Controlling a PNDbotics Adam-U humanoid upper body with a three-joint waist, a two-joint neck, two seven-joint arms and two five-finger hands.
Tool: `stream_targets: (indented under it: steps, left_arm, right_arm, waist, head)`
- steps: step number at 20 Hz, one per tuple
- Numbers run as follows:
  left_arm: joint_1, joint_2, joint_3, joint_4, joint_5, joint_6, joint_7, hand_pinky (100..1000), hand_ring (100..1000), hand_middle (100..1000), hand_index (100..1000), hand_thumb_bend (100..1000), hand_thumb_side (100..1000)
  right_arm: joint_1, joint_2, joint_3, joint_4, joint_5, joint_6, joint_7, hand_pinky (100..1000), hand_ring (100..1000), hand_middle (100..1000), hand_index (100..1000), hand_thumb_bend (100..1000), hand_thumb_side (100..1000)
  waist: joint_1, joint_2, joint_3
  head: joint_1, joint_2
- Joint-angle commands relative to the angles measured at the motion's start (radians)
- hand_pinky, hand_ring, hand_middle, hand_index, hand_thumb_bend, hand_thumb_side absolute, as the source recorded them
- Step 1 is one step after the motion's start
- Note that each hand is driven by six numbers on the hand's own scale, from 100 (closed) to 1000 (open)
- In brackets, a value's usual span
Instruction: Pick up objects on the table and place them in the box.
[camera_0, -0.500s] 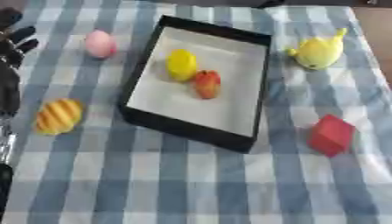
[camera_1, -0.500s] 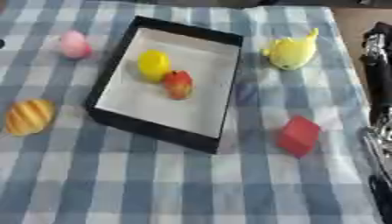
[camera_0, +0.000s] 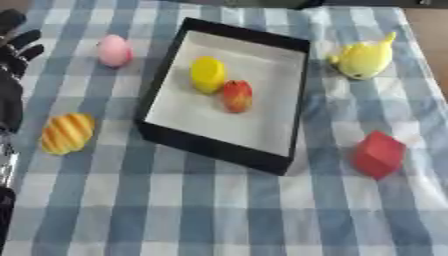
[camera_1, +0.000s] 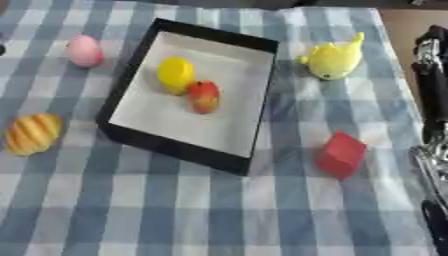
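1. Blue-and-white checked cloth over the table (camera_0: 219, 215), with a black box (camera_0: 210, 145) lying askew near the middle.
2. Already inside the box: a yellow ball (camera_0: 207, 74) and a red-orange fruit (camera_0: 237, 96), touching or nearly so.
3. Still out on the cloth: a pink egg (camera_0: 114, 50) left of the box, a striped bun (camera_0: 66, 133) nearer on the same side, a yellow toy (camera_0: 365, 59) beyond the box's right wall, a red block (camera_0: 378, 154) near its right front corner.
4. Left hand (camera_0: 16, 45) at the upper left edge, fingers spread and straight, holding nothing.
5. Right arm (camera_1: 430, 90) along the right edge; cannot tell how its hand stands.
6. Probably between picks. For the left side, go for the pink egg first, as nearest the left hand.
7. Come down from above, curl round the egg's middle, and lift well clear of the black wall before crossing.
8. Set it on bare white floor, away from the two things already there.
9. Against half a second earlier: no thing moved, left hand in the same spot, equally spread.
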Motion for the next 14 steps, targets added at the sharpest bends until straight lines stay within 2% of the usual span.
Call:
stream_targets:
  steps: [1,11,14]
  left_arm:
    - [-0.012,0.019,0.004,-0.014,-0.004,-0.002,0.004,848,803,821,824,129,802]
    - [-0.013,0.018,0.005,-0.014,-0.004,-0.001,0.006,848,803,820,823,130,803]
    - [-0.011,0.020,0.004,-0.014,-0.005,-0.001,0.004,848,804,820,824,129,804]
  right_arm:
    - [-0.007,-0.028,-0.005,-0.011,0.006,-0.002,0.002,787,799,715,827,100,751]
    - [-0.023,-0.035,-0.008,-0.009,0.009,0.005,0.010,787,801,718,829,100,744]
    - [-0.040,-0.067,-0.013,-0.005,0.014,0.016,0.022,792,809,730,834,100,723]
  waist:
    - [0.011,-0.035,0.001]
    - [0.008,-0.033,0.011]
    - [0.006,-0.034,0.010]
  head:
    - [0.004,-0.013]
    - [0.019,-0.022]
    - [0.014,-0.017]
